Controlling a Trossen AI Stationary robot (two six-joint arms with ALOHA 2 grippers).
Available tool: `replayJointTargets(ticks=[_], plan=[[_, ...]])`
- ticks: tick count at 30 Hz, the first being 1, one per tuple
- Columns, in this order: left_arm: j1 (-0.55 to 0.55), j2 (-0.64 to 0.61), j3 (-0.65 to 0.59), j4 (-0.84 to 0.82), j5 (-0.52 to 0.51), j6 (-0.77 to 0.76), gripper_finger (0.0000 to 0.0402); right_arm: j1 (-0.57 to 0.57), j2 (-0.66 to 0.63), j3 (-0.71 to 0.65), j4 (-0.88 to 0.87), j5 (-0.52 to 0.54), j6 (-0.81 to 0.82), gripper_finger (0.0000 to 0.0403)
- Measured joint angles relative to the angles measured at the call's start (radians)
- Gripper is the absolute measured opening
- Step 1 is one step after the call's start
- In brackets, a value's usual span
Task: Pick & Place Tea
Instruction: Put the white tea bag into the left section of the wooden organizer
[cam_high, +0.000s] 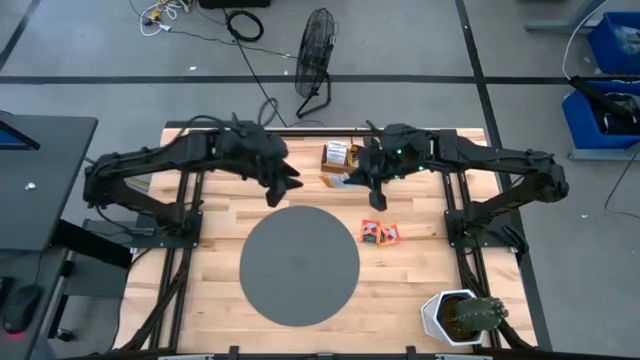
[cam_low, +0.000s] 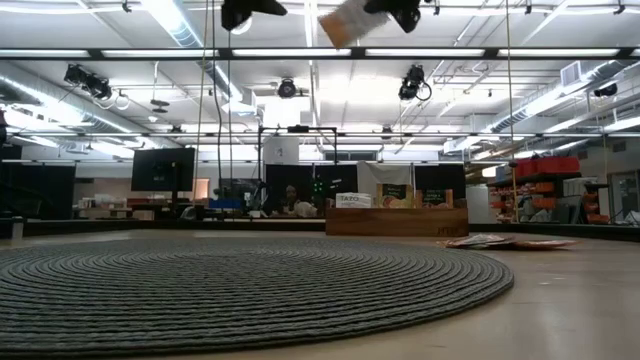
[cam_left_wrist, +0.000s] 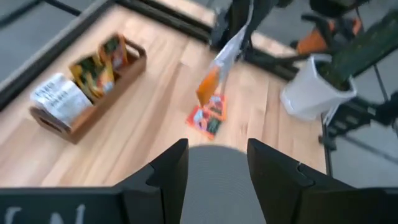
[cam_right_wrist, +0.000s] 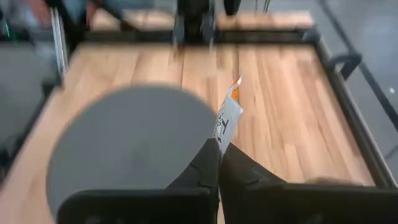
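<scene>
The right gripper (cam_right_wrist: 219, 163) was up in the air near the far side of the table. Its two fingers were pinched shut on the edge of one tea packet (cam_right_wrist: 226, 122). The packet was white with an orange end and hung free from the fingers, over the wood just beyond the far edge of the grey disc (cam_high: 299, 264).

The left gripper (cam_left_wrist: 217, 168) hung over the wood just beyond the far edge of the disc. Its fingers were spread apart and held nothing.

More tea sat standing up in a little wooden box (cam_high: 338, 162) at the far middle of the table. Two orange packets (cam_high: 380, 233) lay flat on the wood, just to the right of the disc. A white pot with a green plant (cam_high: 462, 316) stood at the near right corner.

The packet looked very light, thin and bendy, like paper. It would likely flop and swing, and could slip out if the pinch got loose. A good place to grab one looked to be a flat edge or corner, not the middle, where the bag inside could get squashed.

There was dark printing on the held packet and on a white packet in the box, but it was too fuzzy to read.
</scene>
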Motion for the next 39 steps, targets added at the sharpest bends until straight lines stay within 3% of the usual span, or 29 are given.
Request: replayJointTargets(ticks=[6, 13, 30, 34, 39], plan=[[-0.034, 0.07, 0.0, 0.022, 0.026, 0.058, 0.017, 0.015, 0.036, -0.001, -0.134, 0.004, -0.06, 0.0], [-0.045, 0.149, 0.0, 0.059, 0.017, 0.171, 0.017, 0.051, 0.073, -0.001, -0.094, 0.003, -0.095, 0.0], [-0.045, 0.21, 0.001, 0.15, 0.014, 0.254, 0.0167, 0.069, 0.078, 0.0, -0.031, -0.053, -0.106, 0.0], [-0.045, 0.21, 0.001, 0.153, 0.023, 0.255, 0.0146, 0.07, 0.078, 0.0, -0.032, -0.053, -0.108, 0.0], [-0.045, 0.21, 0.001, 0.153, 0.024, 0.273, 0.0083, 0.07, 0.078, 0.0, -0.032, -0.053, -0.116, 0.0]])
